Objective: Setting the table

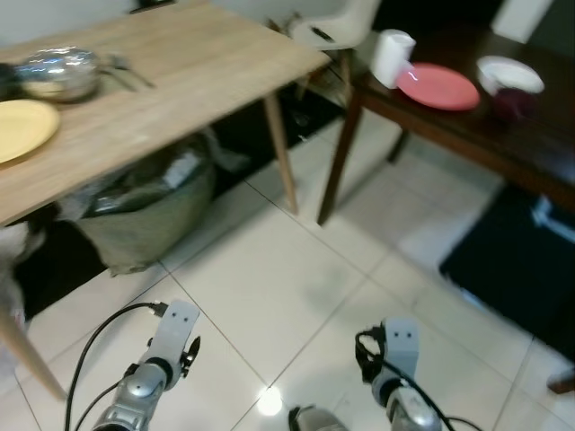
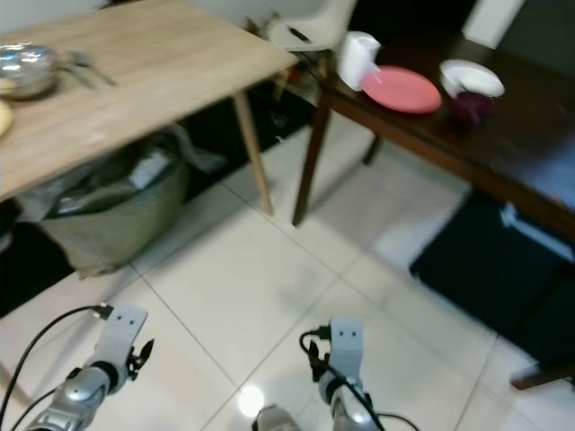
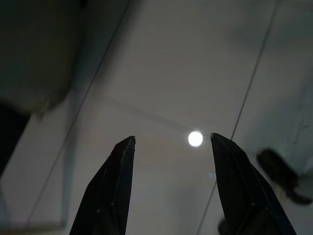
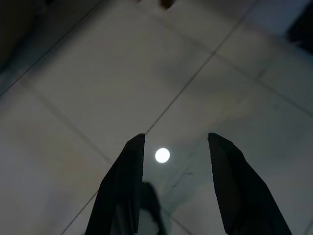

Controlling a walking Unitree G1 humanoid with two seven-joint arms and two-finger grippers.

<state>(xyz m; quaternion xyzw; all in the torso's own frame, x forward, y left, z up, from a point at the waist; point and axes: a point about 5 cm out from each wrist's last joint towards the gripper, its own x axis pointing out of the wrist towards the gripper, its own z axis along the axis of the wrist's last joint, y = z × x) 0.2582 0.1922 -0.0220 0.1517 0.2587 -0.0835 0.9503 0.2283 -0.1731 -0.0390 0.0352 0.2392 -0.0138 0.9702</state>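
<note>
Tableware sits split across two tables ahead of the robot. On the dark wooden table (image 1: 503, 153), near its front-left corner, lie a pink plate (image 1: 437, 87), a white paper roll (image 1: 392, 57) just beside it, and farther along a white bowl (image 1: 509, 74) touching a dark maroon cup (image 1: 513, 103). The light wooden table (image 1: 162, 99) carries a yellow plate (image 1: 22, 128) at its left edge, a foil-covered dish (image 1: 59, 74) and cutlery (image 1: 126, 72).

Both arms hang low over the tiled floor (image 1: 269, 287), well apart from either table. The left gripper (image 3: 168, 147) and right gripper (image 4: 176, 144) each have fingers spread, holding nothing. The pink plate lies ahead and to the right, so the right arm looks nearer. No readable writing.
</note>
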